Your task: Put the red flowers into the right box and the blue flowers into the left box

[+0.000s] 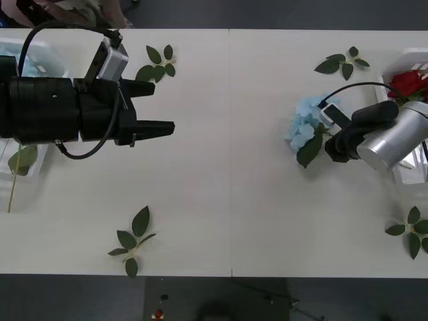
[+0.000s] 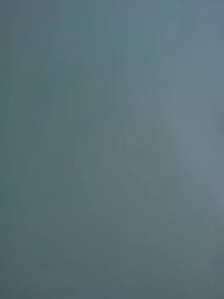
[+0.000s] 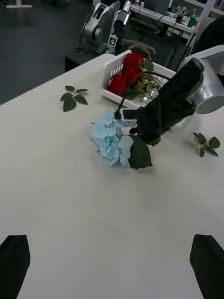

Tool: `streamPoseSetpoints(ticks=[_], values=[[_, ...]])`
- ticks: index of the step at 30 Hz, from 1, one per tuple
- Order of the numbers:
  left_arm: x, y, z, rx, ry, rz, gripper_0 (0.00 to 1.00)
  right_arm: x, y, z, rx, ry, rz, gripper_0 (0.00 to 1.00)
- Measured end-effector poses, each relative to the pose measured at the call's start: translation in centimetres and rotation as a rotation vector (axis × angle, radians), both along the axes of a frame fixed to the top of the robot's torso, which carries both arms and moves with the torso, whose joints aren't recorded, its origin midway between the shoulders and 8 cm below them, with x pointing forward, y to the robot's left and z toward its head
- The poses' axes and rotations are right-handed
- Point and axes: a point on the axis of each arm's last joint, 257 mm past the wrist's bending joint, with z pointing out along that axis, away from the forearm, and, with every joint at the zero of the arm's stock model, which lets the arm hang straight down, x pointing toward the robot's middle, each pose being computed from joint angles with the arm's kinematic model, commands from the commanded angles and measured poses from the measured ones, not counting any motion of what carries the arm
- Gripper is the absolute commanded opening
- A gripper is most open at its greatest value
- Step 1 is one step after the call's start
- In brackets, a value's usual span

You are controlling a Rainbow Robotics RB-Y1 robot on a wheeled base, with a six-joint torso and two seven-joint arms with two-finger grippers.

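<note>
Left gripper [image 1: 160, 107] hovers over the worktop's left half, its 2 black fingers [image 3: 14, 261] spread apart, holding nothing. Right gripper [image 1: 321, 137] is lowered onto the blue flower [image 1: 304, 124] lying toward the right edge; its finger state cannot be told. Red flowers [image 1: 409, 83] lie in the white box [image 1: 394, 67] at the right edge.

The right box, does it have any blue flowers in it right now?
No, the right box holds red flowers, while the blue flower lies on the table beside the right gripper.
</note>
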Motion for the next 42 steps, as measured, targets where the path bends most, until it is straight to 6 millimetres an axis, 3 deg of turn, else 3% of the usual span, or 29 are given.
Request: streamPoseSetpoints(ticks=[9, 15, 19, 25, 31, 36, 42], values=[[-0.9, 0.8, -0.6, -0.015, -0.025, -0.105, 1.00, 0.4, 0.3, 0.4, 0.007, -0.008, 0.000, 0.00], [-1.0, 1.0, -0.9, -0.008, -0.030, -0.117, 1.00, 0.4, 3.2, 1.8, 0.190, -0.023, 0.016, 0.00], [-1.1, 1.0, -0.9, -0.009, -0.029, -0.117, 1.00, -0.3, 6.8, 6.1, 0.349, -0.048, 0.077, 0.00], [-1.3, 0.8, -0.5, -0.030, -0.019, -0.123, 1.00, -2.1, 13.4, 16.6, 0.732, -0.110, 0.120, 0.00], [-1.3, -0.1, -0.3, -0.063, -0.017, -0.126, 1.00, -4.1, 18.3, 24.7, 1.183, -0.032, 0.103, 0.00], [-0.1, -2.1, -0.9, -0.173, 0.027, -0.107, 1.00, -6.3, 21.5, 28.3, 1.244, -0.022, 0.258, 0.00], [1.6, -4.9, -0.5, -0.314, 0.086, -0.098, 1.00, -8.7, 23.2, 30.0, 1.223, 0.019, 0.428, 0.00]])
